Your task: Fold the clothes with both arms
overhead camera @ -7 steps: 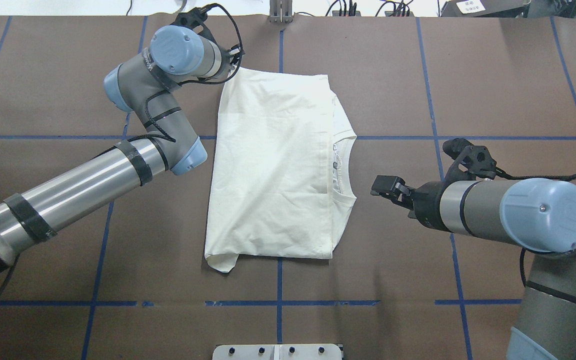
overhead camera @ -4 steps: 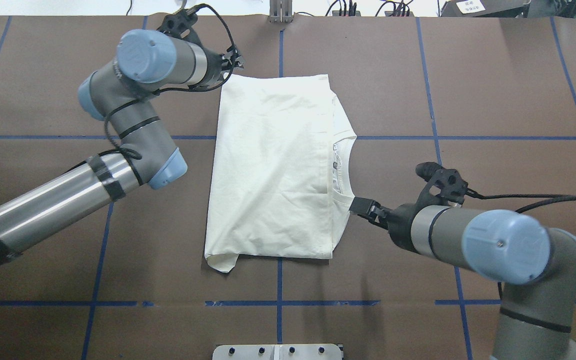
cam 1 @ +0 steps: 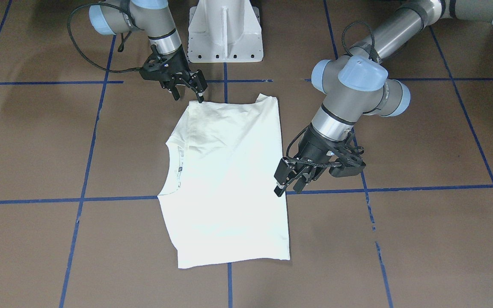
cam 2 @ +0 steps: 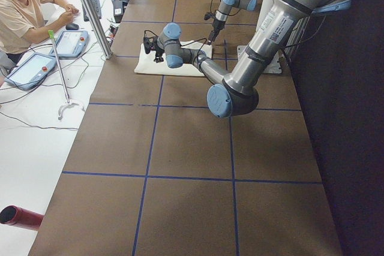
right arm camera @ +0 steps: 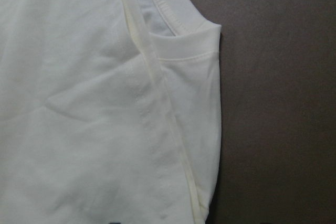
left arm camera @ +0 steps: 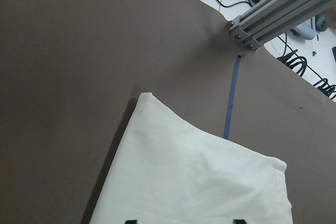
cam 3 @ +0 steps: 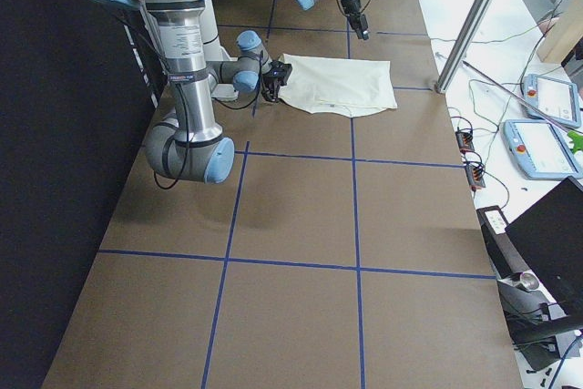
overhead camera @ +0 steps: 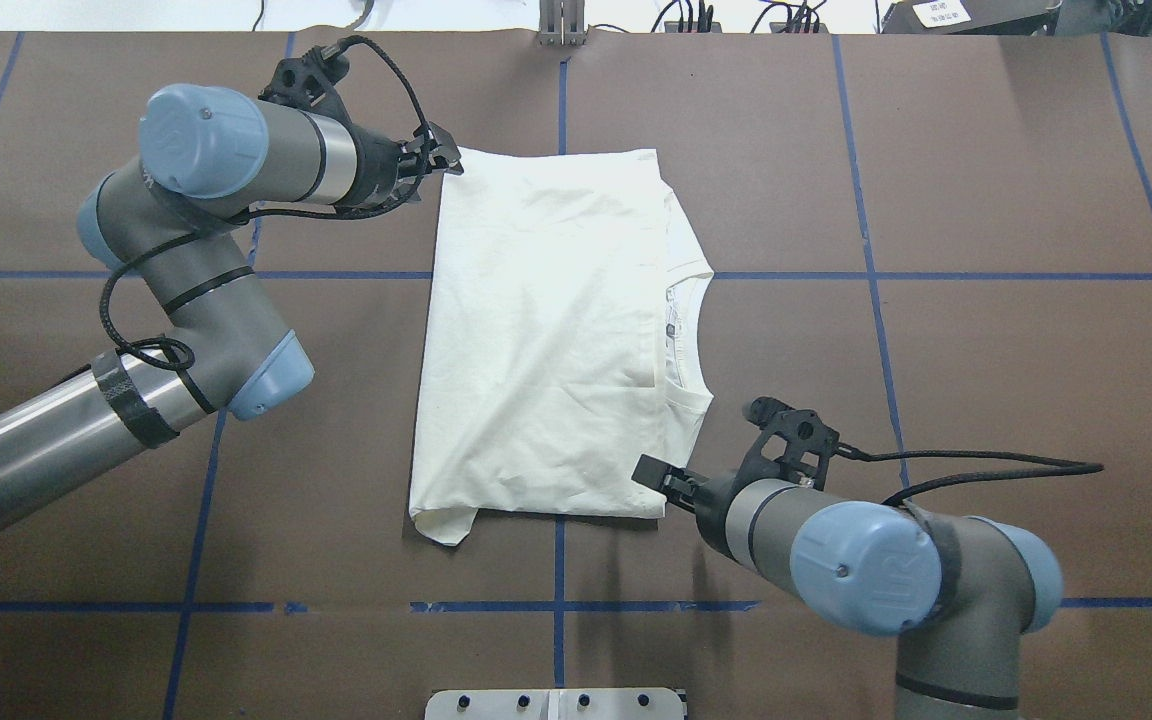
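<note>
Cream T-shirt [overhead camera: 546, 330] lies folded, corners close by my left gripper [overhead camera: 450, 160] and right gripper [overhead camera: 650, 473], both parted; pinching only the top layer could undo the fold

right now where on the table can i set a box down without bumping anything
Bare table lies right of the shirt, beyond the right arm, and in the strip between shirt and robot. Crowded: the shirt's far-left corner at the left fingers and near-right corner at the right fingers.
</note>
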`<action>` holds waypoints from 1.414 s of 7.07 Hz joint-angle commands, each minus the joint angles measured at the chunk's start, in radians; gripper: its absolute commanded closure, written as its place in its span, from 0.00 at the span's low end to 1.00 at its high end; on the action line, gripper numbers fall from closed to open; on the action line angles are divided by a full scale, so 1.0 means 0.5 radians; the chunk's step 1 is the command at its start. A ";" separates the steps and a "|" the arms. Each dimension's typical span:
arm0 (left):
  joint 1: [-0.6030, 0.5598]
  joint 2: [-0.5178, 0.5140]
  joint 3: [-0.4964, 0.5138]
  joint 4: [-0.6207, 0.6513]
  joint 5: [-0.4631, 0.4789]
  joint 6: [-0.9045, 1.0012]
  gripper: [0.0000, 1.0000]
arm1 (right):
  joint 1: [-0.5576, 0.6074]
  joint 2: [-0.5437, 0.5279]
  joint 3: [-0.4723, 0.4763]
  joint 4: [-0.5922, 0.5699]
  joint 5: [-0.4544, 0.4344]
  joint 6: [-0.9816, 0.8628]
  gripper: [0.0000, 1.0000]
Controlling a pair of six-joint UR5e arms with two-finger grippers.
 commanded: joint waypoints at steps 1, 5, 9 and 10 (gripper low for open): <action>0.002 0.003 0.000 0.001 0.001 -0.039 0.32 | -0.001 0.028 0.006 -0.075 0.000 0.023 0.81; 0.005 0.003 0.003 0.001 0.010 -0.086 0.32 | 0.017 0.025 -0.015 -0.075 0.000 0.023 0.79; 0.008 0.006 0.009 0.001 0.016 -0.116 0.32 | 0.027 0.025 -0.027 -0.078 0.000 0.020 0.25; 0.011 0.009 0.009 0.001 0.016 -0.116 0.32 | 0.020 0.025 -0.030 -0.078 0.000 0.020 0.30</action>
